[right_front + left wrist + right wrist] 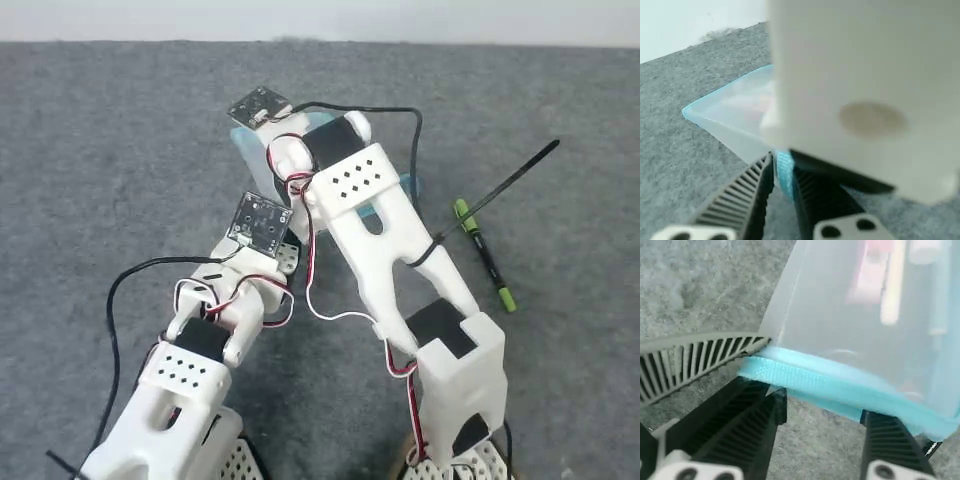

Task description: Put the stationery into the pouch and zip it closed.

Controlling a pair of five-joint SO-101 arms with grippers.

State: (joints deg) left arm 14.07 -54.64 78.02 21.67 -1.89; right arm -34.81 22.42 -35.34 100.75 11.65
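A clear pouch [850, 325] with a light blue zip edge [840, 387] lies on the grey carpet under the arms, holding pink and yellow items. In the high view its corner [247, 150] shows beside the right arm's wrist. My left gripper [782, 162] is shut on the pouch's blue edge strip [785, 175]. My right gripper [822, 407] is open, its black fingers [750, 420] both at the near side of the zip edge. A green and black pen [485, 255] lies on the carpet to the right of the arms.
The right arm's white body [865, 85] stands close in front of the left wrist camera. Grey carpet [100, 150] stretches out to the left and right. A black cable tie [505, 185] sticks out from the right arm above the pen.
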